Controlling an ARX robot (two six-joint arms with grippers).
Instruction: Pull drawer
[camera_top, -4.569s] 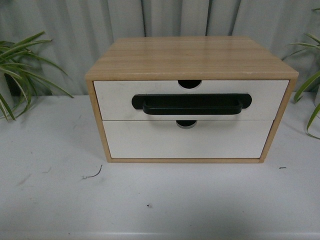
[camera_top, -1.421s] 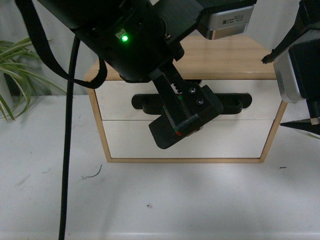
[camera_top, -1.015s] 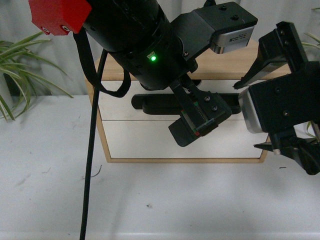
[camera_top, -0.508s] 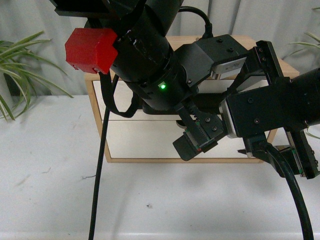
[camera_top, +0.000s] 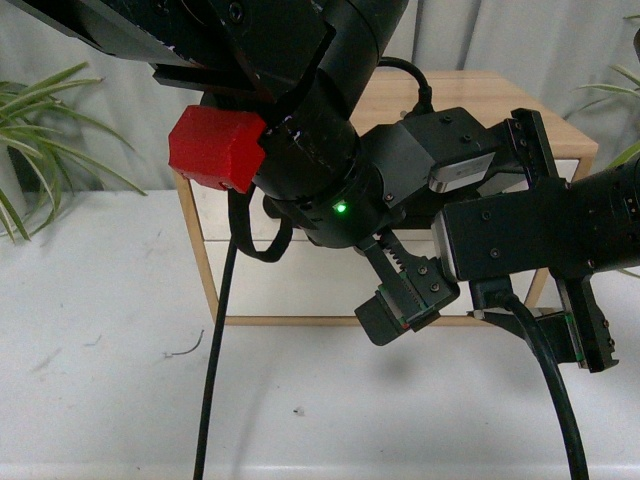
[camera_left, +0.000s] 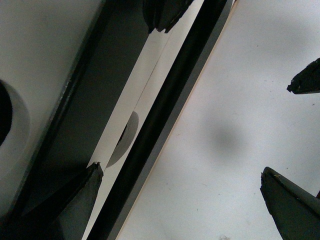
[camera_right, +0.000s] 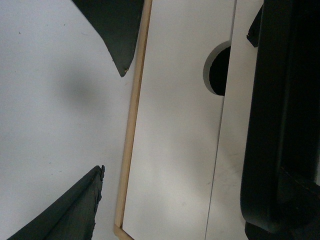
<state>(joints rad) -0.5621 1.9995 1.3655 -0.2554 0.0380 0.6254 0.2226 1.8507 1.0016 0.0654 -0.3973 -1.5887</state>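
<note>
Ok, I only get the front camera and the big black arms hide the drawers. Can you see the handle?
Observer: Yes. The left wrist camera shows the black handle close up, just by the left gripper.
Operator: Is it grabbing it?
Observer: Not yet. That gripper is open, with its fingers wide apart.
Operator: And the other one?
Observer: The right gripper is open too, holding nothing.
</note>
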